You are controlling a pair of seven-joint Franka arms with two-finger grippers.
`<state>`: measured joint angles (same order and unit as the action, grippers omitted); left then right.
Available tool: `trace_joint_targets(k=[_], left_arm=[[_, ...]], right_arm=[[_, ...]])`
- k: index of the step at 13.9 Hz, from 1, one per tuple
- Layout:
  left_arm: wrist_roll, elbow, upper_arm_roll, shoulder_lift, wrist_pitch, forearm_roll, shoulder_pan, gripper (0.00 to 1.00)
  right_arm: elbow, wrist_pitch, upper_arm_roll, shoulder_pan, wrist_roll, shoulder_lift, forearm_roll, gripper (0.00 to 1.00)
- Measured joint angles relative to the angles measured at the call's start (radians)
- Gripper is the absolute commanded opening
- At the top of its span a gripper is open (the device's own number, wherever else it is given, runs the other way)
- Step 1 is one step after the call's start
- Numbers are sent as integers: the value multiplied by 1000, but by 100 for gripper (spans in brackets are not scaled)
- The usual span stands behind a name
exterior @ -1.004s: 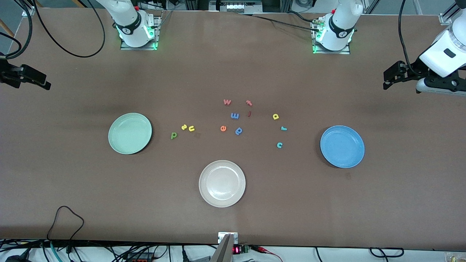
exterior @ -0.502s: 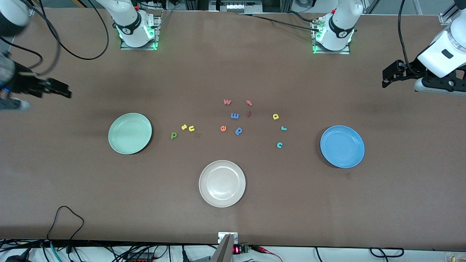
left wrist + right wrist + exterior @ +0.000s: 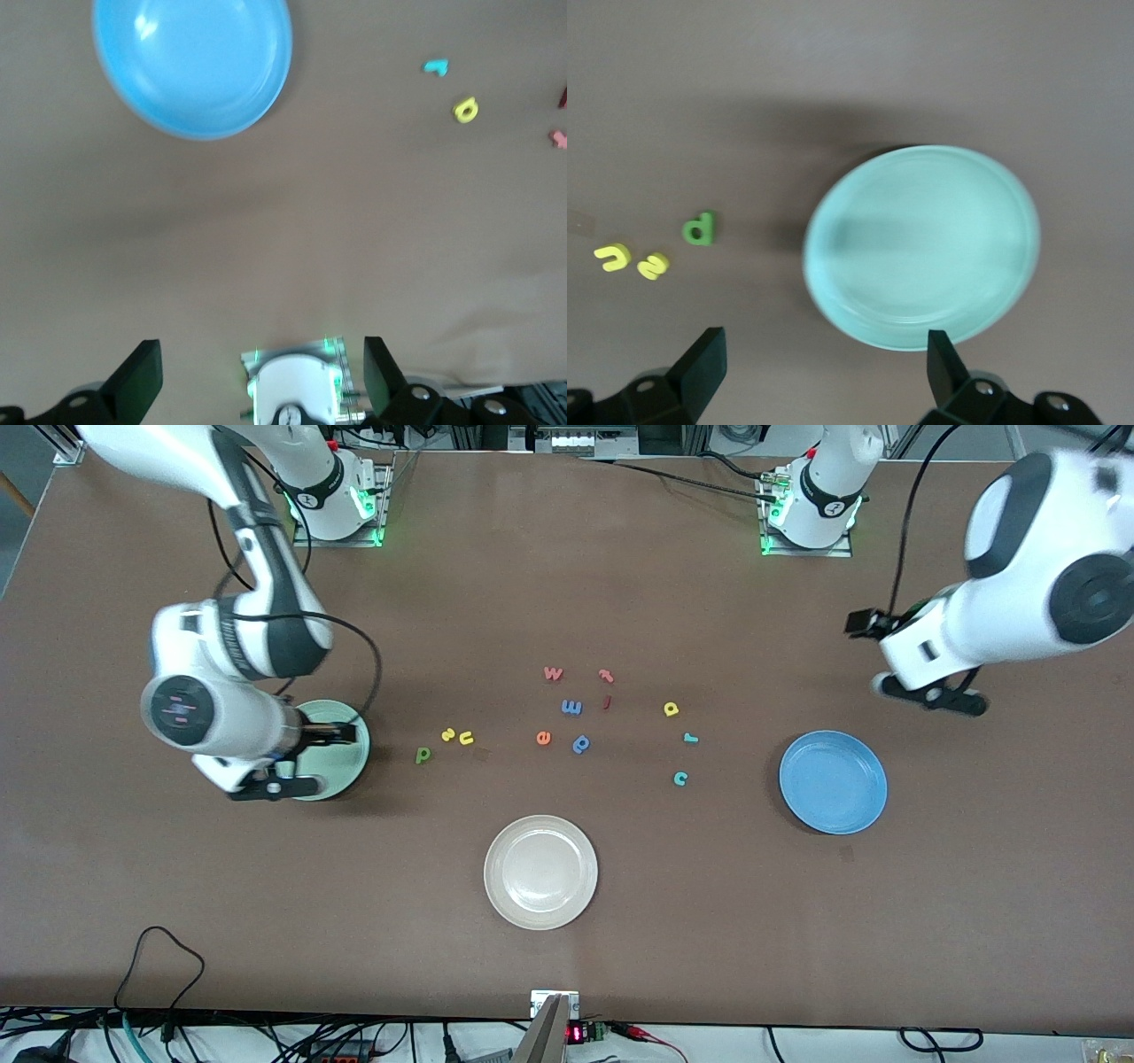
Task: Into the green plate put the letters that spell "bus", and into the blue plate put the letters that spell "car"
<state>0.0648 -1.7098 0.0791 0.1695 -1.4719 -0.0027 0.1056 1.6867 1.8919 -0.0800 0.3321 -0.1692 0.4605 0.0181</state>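
The dark green letter (image 3: 423, 755) and the yellow s (image 3: 448, 734) and u (image 3: 466, 738) lie on the table beside the green plate (image 3: 352, 760). The same three letters appear in the right wrist view: green (image 3: 699, 227), s (image 3: 653, 265), u (image 3: 613, 257). The yellow a (image 3: 671, 708), teal r (image 3: 690, 737) and teal c (image 3: 680, 779) lie beside the blue plate (image 3: 833, 781). My right gripper (image 3: 341, 734) hangs open and empty over the green plate (image 3: 921, 243). Over bare table by the blue plate (image 3: 192, 66), my left gripper (image 3: 861, 622) is also open and empty.
A white plate (image 3: 540, 872) sits nearer the front camera, mid-table. Between the two letter groups lie a red w (image 3: 553, 673), two more red letters (image 3: 606, 676), a blue m (image 3: 571, 707), an orange e (image 3: 543, 737) and a blue p (image 3: 581, 744).
Both arms swung in from the table's ends. The right hand now hangs over the green plate and the left hand has come closer to the blue plate. No letter moved.
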Motion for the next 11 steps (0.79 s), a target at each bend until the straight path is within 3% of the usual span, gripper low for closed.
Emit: trace_joint_targets(k=[2, 5, 7, 8, 11], left_arm=[[0, 0, 2, 77, -126, 0, 54, 100], [1, 0, 5, 192, -366, 1, 137, 85], [1, 1, 6, 266, -502, 1, 200, 82], [0, 2, 6, 303, -578, 1, 225, 82], [1, 7, 5, 398, -762, 3, 245, 81]], right_arm=[[-2, 8, 0, 43, -48, 42, 8, 85], [-3, 55, 0, 65, -71, 96, 95, 72], [-4, 102, -1, 72, -79, 125, 112, 72], [-6, 122, 0, 83, -103, 137, 114, 67], [-8, 174, 0, 123, -189, 171, 114, 66]])
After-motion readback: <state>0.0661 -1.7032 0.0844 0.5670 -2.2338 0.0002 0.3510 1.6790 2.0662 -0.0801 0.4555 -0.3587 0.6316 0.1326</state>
